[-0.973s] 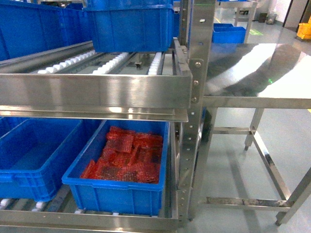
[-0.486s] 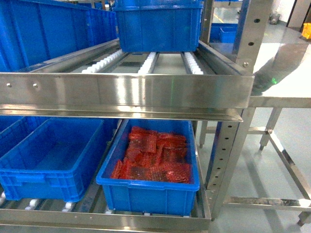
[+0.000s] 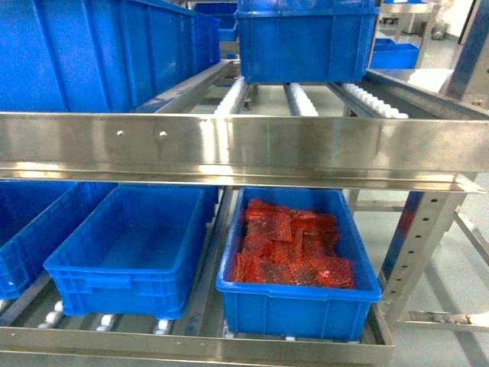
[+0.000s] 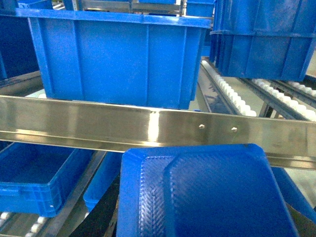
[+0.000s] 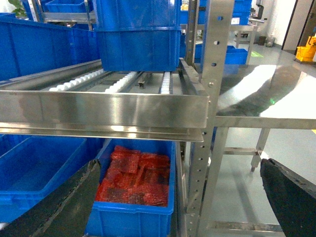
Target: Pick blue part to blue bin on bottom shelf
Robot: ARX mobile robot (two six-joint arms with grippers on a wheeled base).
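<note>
A blue part (image 4: pixel 207 192), a flat textured plastic piece, fills the lower left wrist view. My left gripper (image 4: pixel 197 232) is shut on it, its fingers mostly hidden beneath; a dark finger (image 4: pixel 101 217) shows at the part's left. The part hangs level with the upper rail (image 4: pixel 148 123). On the bottom shelf (image 3: pixel 191 344) stand an empty blue bin (image 3: pixel 130 252) and, to its right, a blue bin (image 3: pixel 298 306) of red packets (image 3: pixel 290 248). My right gripper (image 5: pixel 180 197) is open and holds nothing. Neither gripper shows in the head view.
Large blue bins (image 3: pixel 107 53) sit on the upper roller shelf (image 3: pixel 244 145). Another blue bin (image 3: pixel 23 237) is at the far left of the lower level. A perforated steel post (image 3: pixel 416 237) bounds the rack on the right, with a steel table (image 5: pixel 276 98) beyond it.
The head view has slid leftward along the rack: the rack and bins shifted right in frame, the steel table left the view, and the empty bin now lies left of the centre.
</note>
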